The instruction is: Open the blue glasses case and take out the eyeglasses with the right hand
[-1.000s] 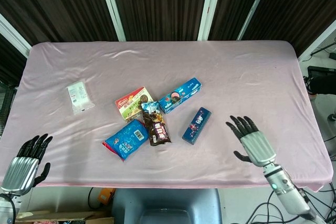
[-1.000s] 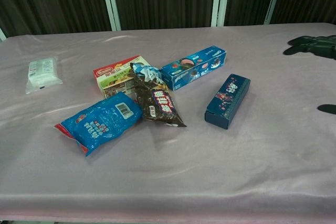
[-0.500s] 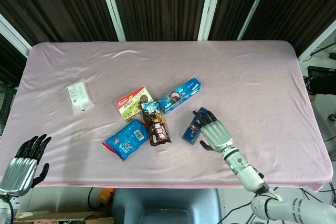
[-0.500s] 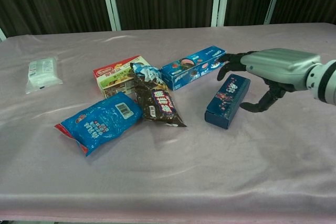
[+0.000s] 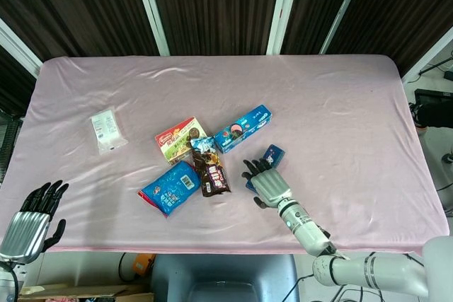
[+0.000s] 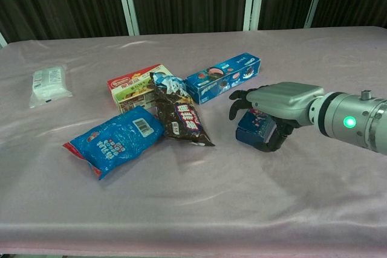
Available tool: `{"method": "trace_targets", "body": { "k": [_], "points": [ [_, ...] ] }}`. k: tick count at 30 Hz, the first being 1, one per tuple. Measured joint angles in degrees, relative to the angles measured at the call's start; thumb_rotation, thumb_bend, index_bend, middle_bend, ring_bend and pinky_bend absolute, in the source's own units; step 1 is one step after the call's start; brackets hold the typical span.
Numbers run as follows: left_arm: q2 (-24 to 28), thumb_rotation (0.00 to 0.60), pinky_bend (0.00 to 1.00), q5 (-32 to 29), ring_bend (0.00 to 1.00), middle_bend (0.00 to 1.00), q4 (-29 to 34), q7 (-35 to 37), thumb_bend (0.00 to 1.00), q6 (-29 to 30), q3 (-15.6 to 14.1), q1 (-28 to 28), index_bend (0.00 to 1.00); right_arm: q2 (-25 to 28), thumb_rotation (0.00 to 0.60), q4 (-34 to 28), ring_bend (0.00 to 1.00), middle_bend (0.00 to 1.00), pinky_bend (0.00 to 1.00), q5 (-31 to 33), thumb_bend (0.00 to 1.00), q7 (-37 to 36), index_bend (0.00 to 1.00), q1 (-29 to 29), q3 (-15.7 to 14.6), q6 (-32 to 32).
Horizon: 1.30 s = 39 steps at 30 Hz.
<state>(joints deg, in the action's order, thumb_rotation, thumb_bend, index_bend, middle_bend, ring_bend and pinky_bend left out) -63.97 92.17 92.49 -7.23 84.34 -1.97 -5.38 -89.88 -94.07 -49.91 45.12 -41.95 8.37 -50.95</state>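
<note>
Covering the near end of the blue glasses case, the right hand lay palm-down with fingers curled over its top and thumb beneath, apparently gripping it. The case sat closed on the pink table. Just beside it lay a dark snack bag and a blue biscuit box. The left hand hovered open, holding nothing, off the table's near-left edge.

My counter wears a pink cloth. On it I see a white packet, snack boxes and bags, and the blue case
</note>
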Motion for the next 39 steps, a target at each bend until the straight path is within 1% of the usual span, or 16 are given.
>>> {"method": "trace_targets", "body": {
  "k": [7, 12, 16, 20, 27, 31, 34, 39],
  "points": [
    [0.0, 0.6, 0.14, 0.3, 0.05, 0.05, 0.0, 0.1, 0.46, 0.3, -0.1, 0.1, 0.0, 1.8, 0.6, -1.4, 0.0, 0.0, 0.0, 2.5, 0.5, 1.4, 0.35, -0.9, -2.4, -1.2],
    [0.0, 0.6, 0.14, 0.4, 0.05, 0.05, 0.0, 0.1, 0.46, 0.5, -0.1, 0.2, 0.0, 4.9, 0.6, -3.7, 0.0, 0.0, 0.0, 2.4, 0.5, 1.7, 0.35, -0.9, -4.6, -2.3],
    [-0.1, 0.6, 0.14, 0.5, 0.05, 0.05, 0.0, -0.1, 0.46, 0.5, -0.1, 0.2, 0.0, 7.3, 0.6, -5.5, 0.0, 0.0, 0.0, -0.2, 0.5, 0.5, 0.35, 0.0, -6.6, -3.3],
    [-0.2, 0.6, 0.14, 0.6, 0.05, 0.05, 0.2, -0.4, 0.46, 0.4, -0.2, 0.2, 0.0, 10.7, 0.6, -7.4, 0.0, 0.0, 0.0, -3.9, 0.5, -1.3, 0.35, 1.3, -9.6, -3.6],
    [-0.3, 0.6, 0.14, 0.6, 0.05, 0.05, 0.2, -0.7, 0.46, 0.6, -0.2, 0.3, 0.0, 14.6, 0.6, -8.3, 0.0, 0.0, 0.0, -9.7, 0.5, -4.0, 0.35, 3.8, -13.4, -4.9],
    [-0.3, 0.6, 0.14, 0.5, 0.05, 0.05, 0.3, -0.7, 0.46, 0.6, -0.2, 0.3, 0.0, 15.5, 0.6, -8.1, 0.0, 0.0, 0.0, -11.1, 0.5, -5.0, 0.35, 4.6, -14.3, -5.3],
    [-0.3, 0.6, 0.14, 0.4, 0.05, 0.05, 0.3, -0.7, 0.46, 0.6, -0.1, 0.4, 0.0, 16.7, 0.6, -6.8, 0.0, 0.0, 0.0, -12.1, 0.5, -6.1, 0.35, 5.5, -15.2, -5.7],
    [-0.5, 0.6, 0.14, 0.3, 0.05, 0.05, 0.4, -1.3, 0.46, 0.3, -0.2, 0.3, 0.0, 16.8, 0.6, -3.2, 0.0, 0.0, 0.0, -11.6, 0.5, -8.9, 0.35, 5.9, -14.3, -4.6]
  ]
}}
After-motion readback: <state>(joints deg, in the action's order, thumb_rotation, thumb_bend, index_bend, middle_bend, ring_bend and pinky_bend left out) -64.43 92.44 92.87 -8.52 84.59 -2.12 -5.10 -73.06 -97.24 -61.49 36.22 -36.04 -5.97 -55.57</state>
